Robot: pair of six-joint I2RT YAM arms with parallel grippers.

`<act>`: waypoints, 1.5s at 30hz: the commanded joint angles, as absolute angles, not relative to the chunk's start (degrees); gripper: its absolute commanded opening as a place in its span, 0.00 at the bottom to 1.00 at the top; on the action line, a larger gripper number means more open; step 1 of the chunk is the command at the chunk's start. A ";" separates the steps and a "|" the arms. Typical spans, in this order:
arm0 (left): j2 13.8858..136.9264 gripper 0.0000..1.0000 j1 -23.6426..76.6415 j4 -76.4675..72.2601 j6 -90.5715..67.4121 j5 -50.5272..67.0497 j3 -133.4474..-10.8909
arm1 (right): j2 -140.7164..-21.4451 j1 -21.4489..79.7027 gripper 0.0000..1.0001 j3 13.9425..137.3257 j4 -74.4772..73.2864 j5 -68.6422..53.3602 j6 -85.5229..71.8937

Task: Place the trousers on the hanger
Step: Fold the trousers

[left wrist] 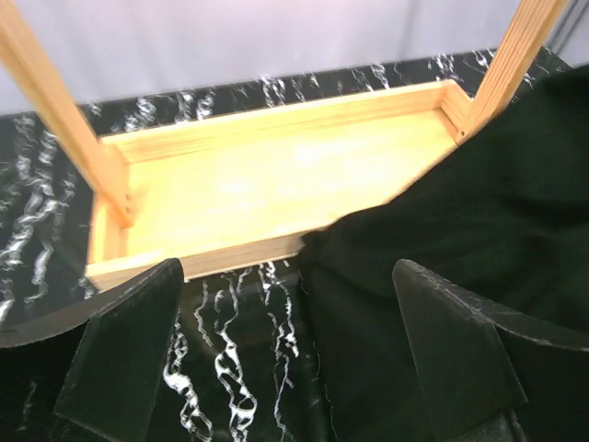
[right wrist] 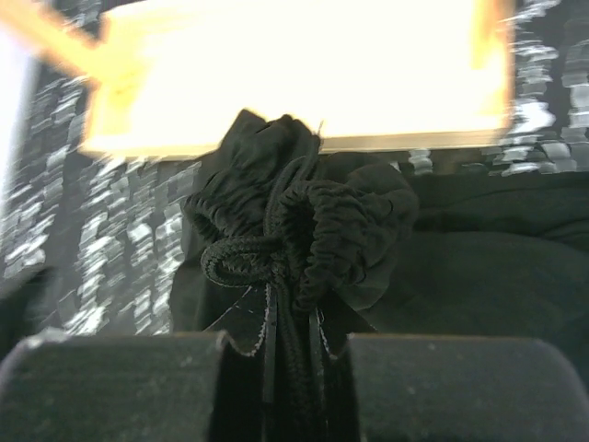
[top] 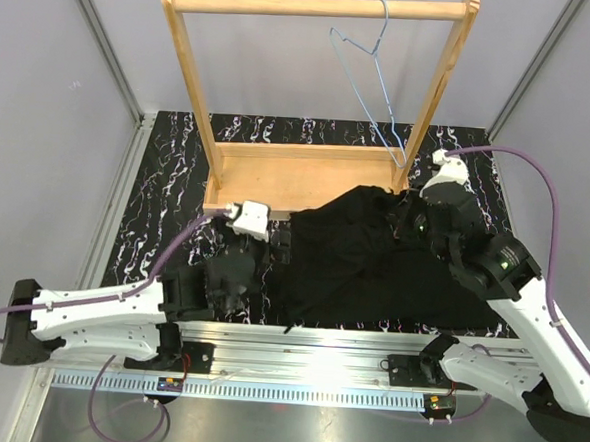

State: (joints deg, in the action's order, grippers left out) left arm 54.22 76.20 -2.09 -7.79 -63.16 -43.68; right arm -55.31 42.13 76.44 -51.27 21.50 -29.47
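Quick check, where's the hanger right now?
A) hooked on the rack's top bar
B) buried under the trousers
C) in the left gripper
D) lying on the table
A: the hanger hangs by its hook from the top bar of the rack, near the right post, while the trousers are held up in front of it.

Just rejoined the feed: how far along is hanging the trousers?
Nothing finished yet. In hand: the right gripper is shut on the bunched waistband of the trousers, which is held up well above the table; the left gripper is open beside them. Left: lift them onto the hanger, hanging bare on the rack.
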 commanded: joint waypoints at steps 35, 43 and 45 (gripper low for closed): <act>90.34 0.99 53.26 -28.12 -39.99 -9.41 -37.88 | -55.90 21.71 0.00 63.90 -55.99 26.54 -23.82; 97.82 0.92 53.44 -33.39 -43.94 -6.42 -37.79 | -55.11 21.53 0.00 63.81 -55.81 25.84 -23.82; 99.05 0.82 53.61 -35.85 -44.47 -5.46 -37.79 | -55.02 21.62 0.00 63.81 -55.72 25.84 -23.73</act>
State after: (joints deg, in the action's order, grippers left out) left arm 97.17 53.39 -30.04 -42.57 -7.84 -36.95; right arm -55.99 22.00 63.35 -58.11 24.77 -23.77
